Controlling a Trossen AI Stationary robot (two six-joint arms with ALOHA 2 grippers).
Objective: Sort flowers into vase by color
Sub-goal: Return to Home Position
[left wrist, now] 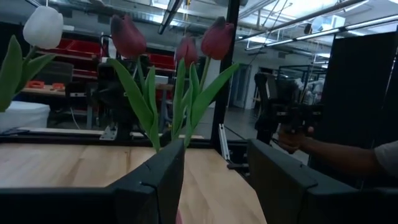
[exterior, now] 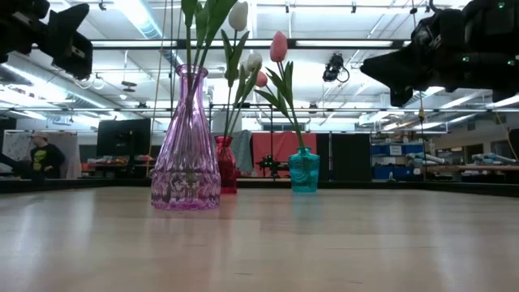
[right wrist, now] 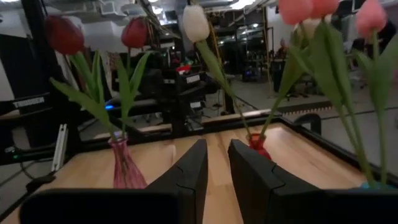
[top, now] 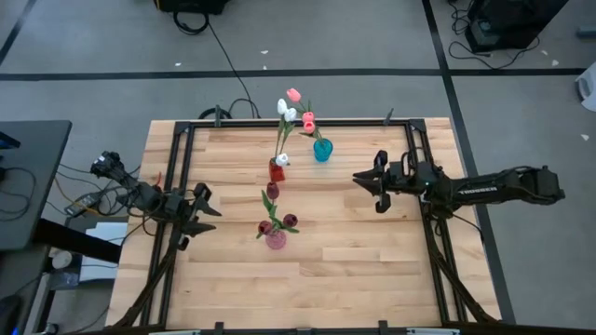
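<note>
Wooden table [top: 372, 279], seen from above, w/ three vases in a loose line running from the far edge toward the centre. Every flower I can see sits in a vase. Pink tulips [top: 303, 110] are in the teal vase [top: 322, 150], closest to the far edge. White tulips [top: 286, 111] are in the red vase [top: 277, 171] just beside it. Maroon tulips [top: 277, 221] are in the pink vase [top: 276, 240], near the centre. L gripper [top: 205, 203] hangs near the left edge, fingers partly open, holding nothing. R gripper [top: 370, 189] is over the right half, fingers a narrow gap apart, also empty. Key relation: the vases stand btwn the two grippers, and each gripper points inward at them. L gripper is nearer the pink vase, R gripper nearer the teal vase. My read: sorting looks done, and going to rest means pulling outward, away from the blooms. The overhead view gives layout & gaps. The low view shows the vases upright, stems roughly vertical, heads up near gripper height. L wrist view alone catches a person's hand [left wrist: 289, 138] beyond the table.
</note>
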